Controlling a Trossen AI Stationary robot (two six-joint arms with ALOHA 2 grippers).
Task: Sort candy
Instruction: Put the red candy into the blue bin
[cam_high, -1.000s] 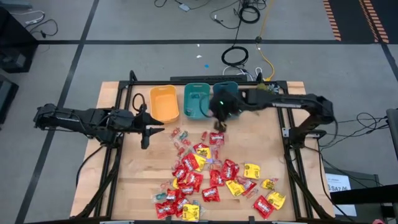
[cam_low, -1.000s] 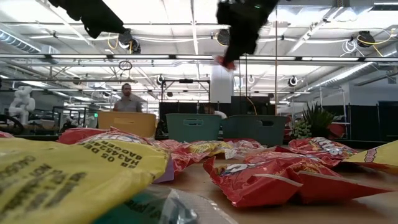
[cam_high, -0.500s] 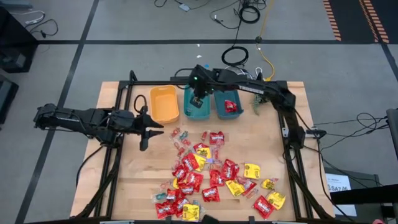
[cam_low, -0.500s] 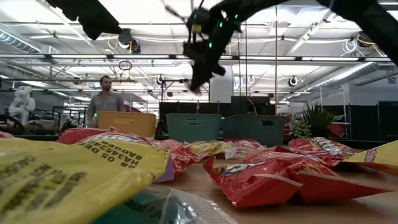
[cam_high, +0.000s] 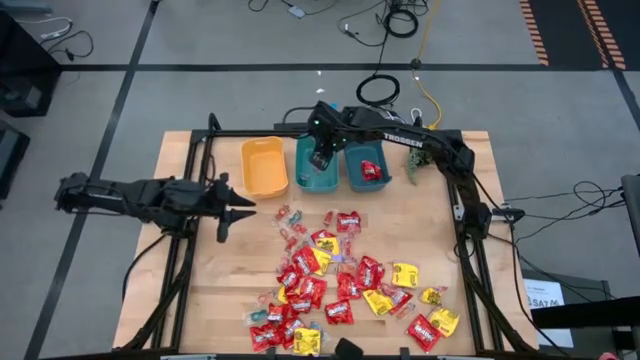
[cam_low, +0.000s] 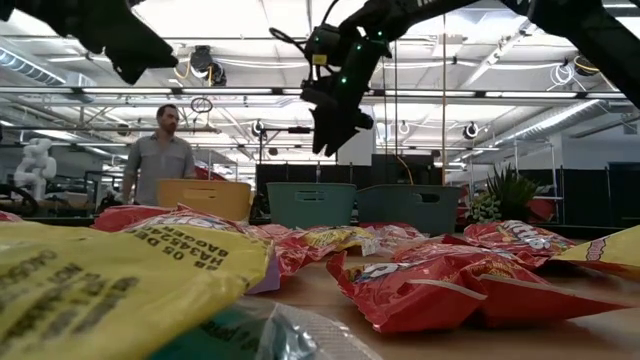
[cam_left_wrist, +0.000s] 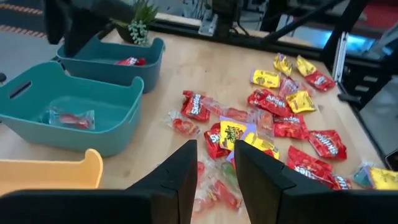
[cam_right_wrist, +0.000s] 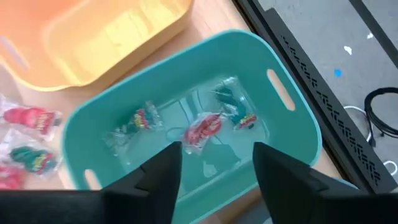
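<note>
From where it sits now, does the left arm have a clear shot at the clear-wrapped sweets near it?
Probably yes. The left gripper hangs open over bare table, and the clear-wrapped sweets lie just ahead of it with nothing between. The right gripper is away over the middle teal bin.

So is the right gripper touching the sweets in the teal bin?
Apart. The right wrist view shows the open right gripper hanging above the sweets lying in the teal bin.

Below the right gripper (cam_right_wrist: 214, 168), a smooth teal plastic bin (cam_right_wrist: 292, 134) holds sweets (cam_right_wrist: 202, 129) in clear crinkled wrap. Glossy red and yellow foil-like packets (cam_high: 345, 285) lie on the pale wooden table (cam_high: 440, 220).
</note>
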